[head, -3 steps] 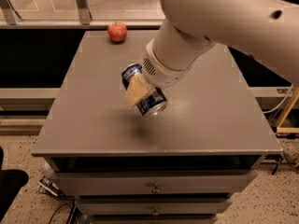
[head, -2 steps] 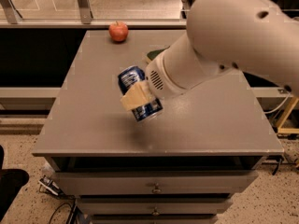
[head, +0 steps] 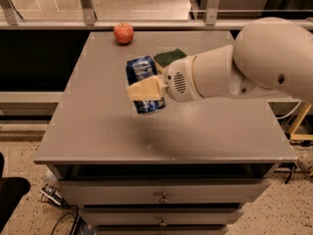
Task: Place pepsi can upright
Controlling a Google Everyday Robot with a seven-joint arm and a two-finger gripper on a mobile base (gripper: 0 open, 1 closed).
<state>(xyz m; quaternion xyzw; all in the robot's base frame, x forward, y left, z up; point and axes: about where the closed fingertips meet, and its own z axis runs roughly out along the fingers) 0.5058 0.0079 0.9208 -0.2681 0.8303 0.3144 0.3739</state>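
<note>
The pepsi can (head: 143, 71) is dark blue with white lettering. My gripper (head: 145, 88) is shut on it and holds it above the middle of the grey table (head: 98, 131). The can is still clearly tilted, and its shadow falls on the table below it. One tan finger (head: 142, 90) crosses the can's front; the other finger is hidden behind the can. My white arm (head: 234, 72) reaches in from the right.
A red apple (head: 123, 33) sits at the table's back left. A green sponge (head: 169, 57) lies at the back middle, partly hidden behind my wrist. Drawers (head: 161, 195) are below the table top. A railing (head: 88, 6) runs behind.
My arm has swung lower and to the right, and the can has turned from strongly tilted to partway upright while staying held above the table's middle.
</note>
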